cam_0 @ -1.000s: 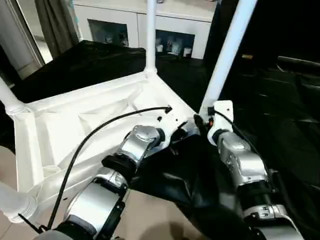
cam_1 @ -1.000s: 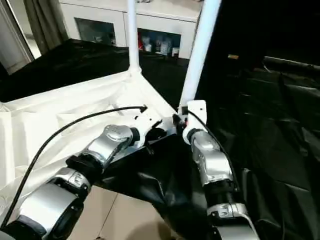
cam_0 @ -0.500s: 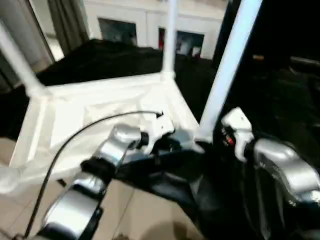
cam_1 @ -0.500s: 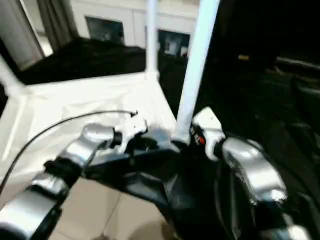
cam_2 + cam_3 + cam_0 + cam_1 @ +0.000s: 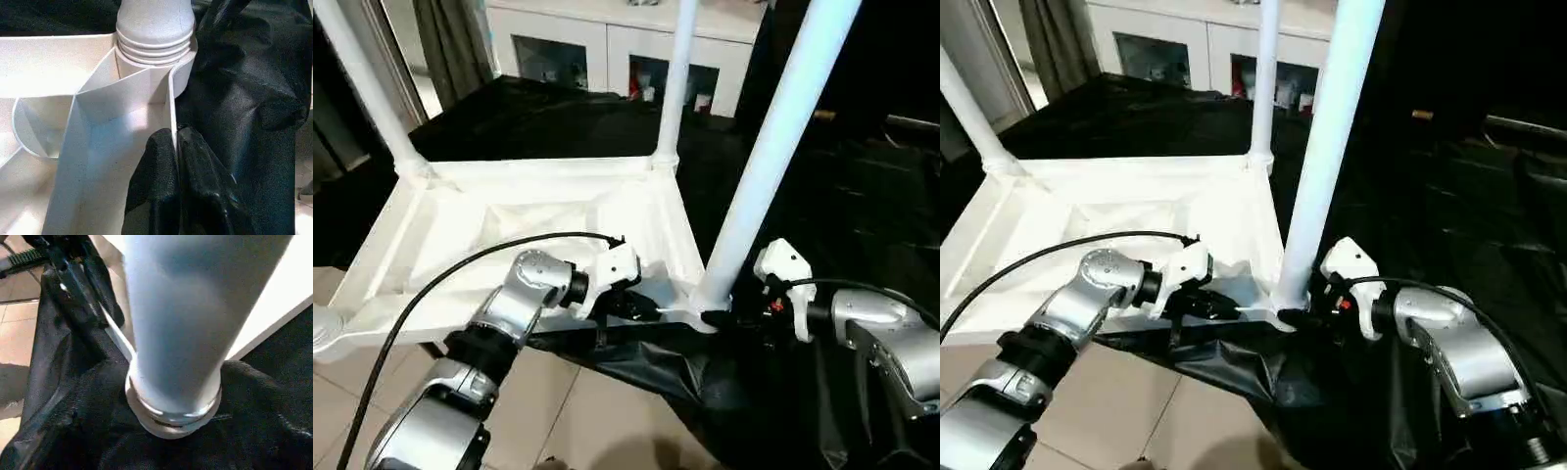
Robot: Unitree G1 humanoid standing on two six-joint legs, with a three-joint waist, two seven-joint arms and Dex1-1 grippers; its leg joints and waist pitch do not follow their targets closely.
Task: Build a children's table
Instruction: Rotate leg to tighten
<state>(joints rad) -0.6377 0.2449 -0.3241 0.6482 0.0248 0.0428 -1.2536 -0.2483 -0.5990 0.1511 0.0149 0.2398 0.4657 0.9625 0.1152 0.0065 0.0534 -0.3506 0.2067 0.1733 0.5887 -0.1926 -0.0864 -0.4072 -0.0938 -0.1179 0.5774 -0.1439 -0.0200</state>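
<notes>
The left wrist view shows the left tool (image 5: 175,161) clenched on the tabletop (image 5: 509,225) rim beside the corner socket (image 5: 152,54) — a leg (image 5: 773,147) seated in it. The tabletop lies upside down on the black-draped worktop (image 5: 509,117), legs up. The right tool (image 5: 729,315) is not clenched; it is open, though whether it is closing, I cannot tell.

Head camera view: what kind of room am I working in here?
Probably an indoor room of a home or a lab made to look like one. A white cabinet with glass doors stands at the back, grey curtains hang beside it, the floor is pale tile, and black sheeting covers the work surface.
</notes>
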